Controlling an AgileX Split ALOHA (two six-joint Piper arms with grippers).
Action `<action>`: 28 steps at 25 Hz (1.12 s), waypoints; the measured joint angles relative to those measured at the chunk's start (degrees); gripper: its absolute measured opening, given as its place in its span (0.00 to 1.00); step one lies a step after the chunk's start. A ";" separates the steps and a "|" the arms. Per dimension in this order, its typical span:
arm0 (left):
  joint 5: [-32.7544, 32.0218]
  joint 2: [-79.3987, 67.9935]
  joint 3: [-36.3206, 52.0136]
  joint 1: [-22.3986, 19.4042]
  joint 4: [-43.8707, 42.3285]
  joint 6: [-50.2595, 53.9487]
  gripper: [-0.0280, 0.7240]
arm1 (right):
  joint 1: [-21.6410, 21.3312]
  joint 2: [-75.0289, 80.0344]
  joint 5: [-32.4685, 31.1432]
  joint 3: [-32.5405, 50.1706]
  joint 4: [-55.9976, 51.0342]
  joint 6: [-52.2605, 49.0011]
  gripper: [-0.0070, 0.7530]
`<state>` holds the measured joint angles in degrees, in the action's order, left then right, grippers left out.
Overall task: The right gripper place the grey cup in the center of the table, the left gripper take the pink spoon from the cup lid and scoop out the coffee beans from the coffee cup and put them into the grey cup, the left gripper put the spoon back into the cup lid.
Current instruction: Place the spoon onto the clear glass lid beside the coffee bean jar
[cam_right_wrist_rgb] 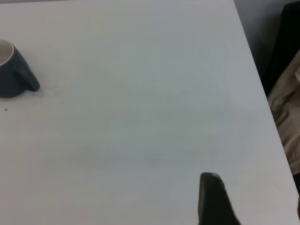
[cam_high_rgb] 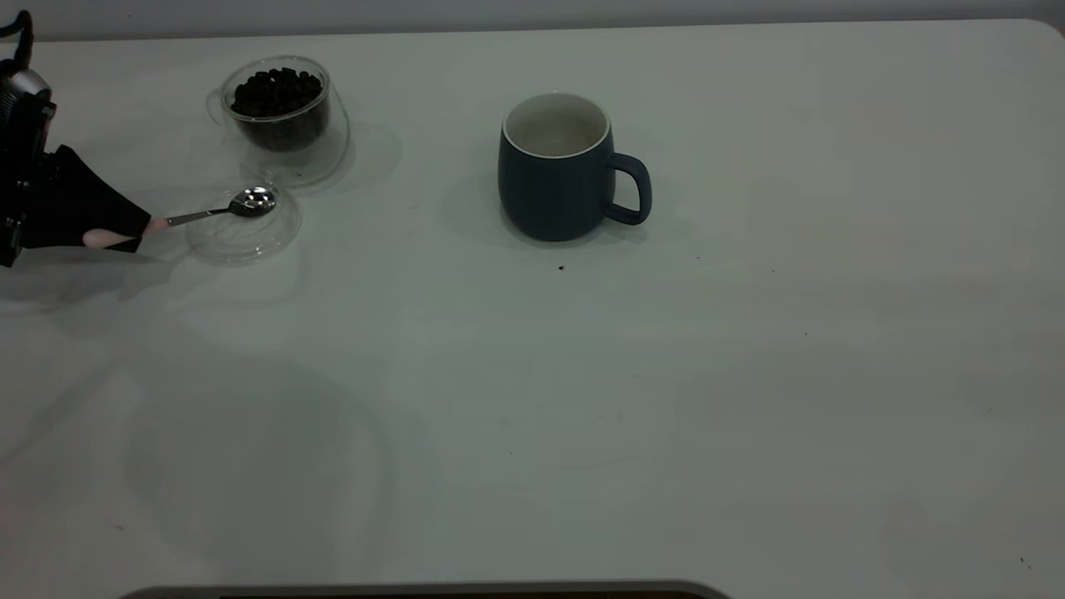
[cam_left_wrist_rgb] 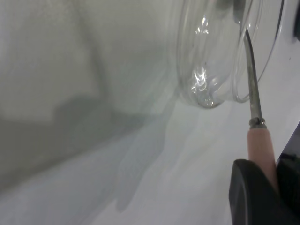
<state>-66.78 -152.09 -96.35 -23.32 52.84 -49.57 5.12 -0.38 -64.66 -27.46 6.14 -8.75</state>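
At the far left of the white worktop [cam_high_rgb: 749,374], the left end effector [cam_high_rgb: 112,233] is clenched on the pale pink handle of the pink spoon [cam_high_rgb: 212,212]. Its black tapering fingers [cam_left_wrist_rgb: 251,194] press the handle from both sides, and the blunt pink end pokes out on the near side of the grip. The spoon's thin metal neck runs rightward from there, and its shiny rounded bowl sits over the cup lid [cam_high_rgb: 245,237], a clear shallow disc with a raised rim; it looks to be resting on the lid, though the exterior view does not settle whether it touches.

Just beyond the lid stands the coffee cup [cam_high_rgb: 283,125], clear double-walled glass with a smooth rounded body. Its inner bowl is heaped with the coffee beans [cam_high_rgb: 276,91], small, dark and matte.

Well apart to the right, near the middle of the worktop, the grey cup [cam_high_rgb: 557,170] stands upright. It is a rounded dark blue-grey ceramic mug with a white rim, a white inside and a loop handle pointing right. A few tiny dark specks lie on the surface near it.

The right end effector [cam_right_wrist_rgb: 215,199] shows only as one dark finger in its own wrist view, over bare worktop well to the right of the grey cup; I cannot tell how its fingers stand.
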 joint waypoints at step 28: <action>0.20 -0.01 0.00 0.98 1.15 1.63 0.63 | 0.00 0.00 0.00 0.00 0.00 0.00 0.61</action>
<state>-66.59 -152.10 -96.35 -22.34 53.99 -47.94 5.12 -0.38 -64.66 -27.46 6.14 -8.75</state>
